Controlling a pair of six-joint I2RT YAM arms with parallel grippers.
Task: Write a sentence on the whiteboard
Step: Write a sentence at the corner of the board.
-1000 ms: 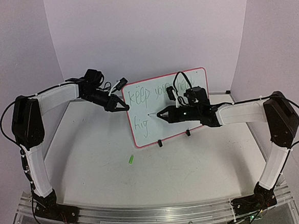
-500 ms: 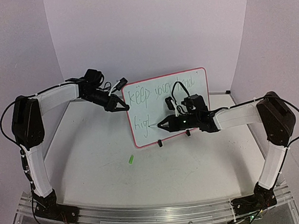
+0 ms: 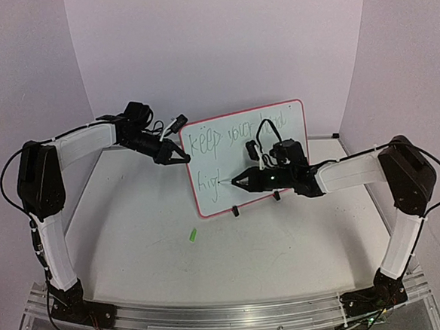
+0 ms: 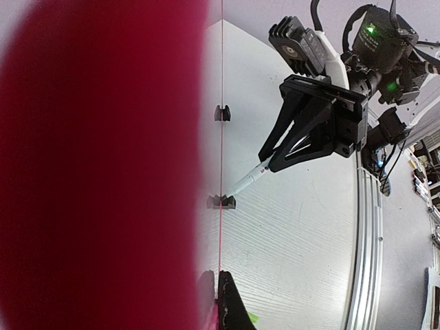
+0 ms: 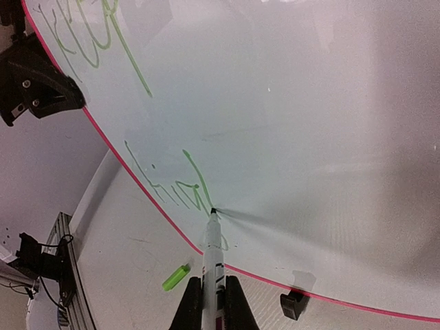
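The whiteboard (image 3: 227, 158) stands tilted on the table, with a red-pink rim and green writing: "keep your head" on top, "hig" and a further stroke below. My left gripper (image 3: 180, 156) is shut on its left edge; in the left wrist view the rim is a red blur (image 4: 103, 165) beside my gripper (image 4: 218, 302). My right gripper (image 3: 240, 182) is shut on a white marker (image 5: 214, 258). The marker's tip touches the board at the end of the second line (image 5: 212, 210). The right gripper also shows in its own wrist view (image 5: 214, 306).
A green marker cap (image 3: 192, 234) lies on the table in front of the board and shows in the right wrist view (image 5: 176, 276). Two black clip feet (image 3: 236, 211) (image 3: 276, 196) hold the board's lower edge. Purple walls surround the table.
My right gripper moved the marker down the board, adding a green stroke after "hig". The left arm and the board have not moved.
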